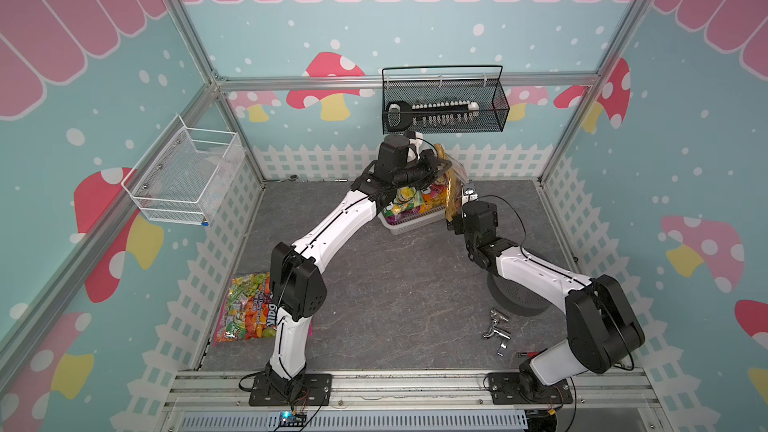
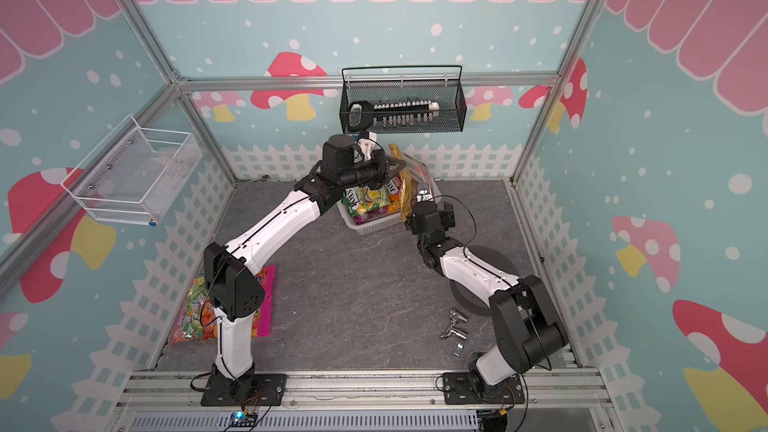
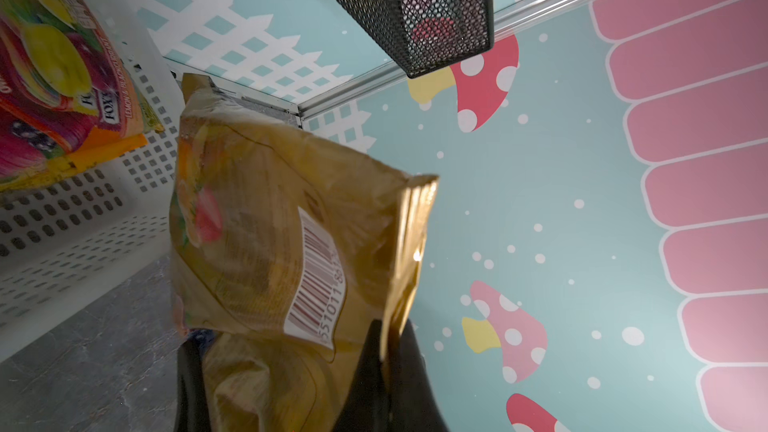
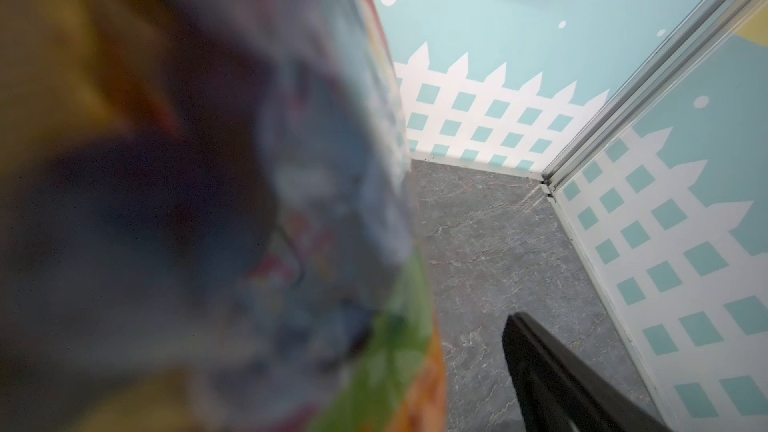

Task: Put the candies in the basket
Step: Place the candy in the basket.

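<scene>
Toward 7 o'clock from the left gripper (image 1: 436, 157), clenched on the upright red-gold bag (image 1: 452, 197), lies the basket (image 1: 415, 224); the right gripper (image 1: 454, 220) is released.

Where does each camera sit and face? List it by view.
Top views: high over the base rail, looking down; left arm, right arm, left hand and right hand near the basket.
Left wrist: on the left arm, facing the gold bag pinched in its fingers.
Right wrist: on the right arm, facing the back corner; one finger shows.
Shared: top and left wrist views show basket and bag.
</scene>
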Robot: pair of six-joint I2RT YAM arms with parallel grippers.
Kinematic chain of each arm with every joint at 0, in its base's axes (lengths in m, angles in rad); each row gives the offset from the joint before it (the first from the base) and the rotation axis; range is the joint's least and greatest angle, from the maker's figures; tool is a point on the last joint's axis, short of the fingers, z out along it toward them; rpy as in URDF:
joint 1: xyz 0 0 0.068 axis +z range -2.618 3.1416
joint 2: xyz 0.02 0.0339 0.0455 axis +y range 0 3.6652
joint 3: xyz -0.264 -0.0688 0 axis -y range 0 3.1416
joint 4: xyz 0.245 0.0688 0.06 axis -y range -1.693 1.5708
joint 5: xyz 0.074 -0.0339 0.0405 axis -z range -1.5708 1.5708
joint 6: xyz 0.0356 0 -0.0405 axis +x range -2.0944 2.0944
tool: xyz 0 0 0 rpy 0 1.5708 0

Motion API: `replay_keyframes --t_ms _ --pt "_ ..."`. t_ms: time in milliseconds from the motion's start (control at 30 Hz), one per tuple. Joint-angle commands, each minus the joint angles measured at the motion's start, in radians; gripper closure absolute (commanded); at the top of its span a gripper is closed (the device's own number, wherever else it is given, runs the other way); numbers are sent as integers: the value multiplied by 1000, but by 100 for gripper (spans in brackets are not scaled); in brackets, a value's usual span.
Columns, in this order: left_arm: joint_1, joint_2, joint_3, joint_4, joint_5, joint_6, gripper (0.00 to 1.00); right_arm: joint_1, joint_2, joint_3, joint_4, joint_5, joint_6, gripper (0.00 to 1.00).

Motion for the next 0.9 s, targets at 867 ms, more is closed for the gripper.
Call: replay_keyframes --t_ms 867 --pt "205 189 -114 100 38 283 100 -77 329 223 106 57 -195 1"
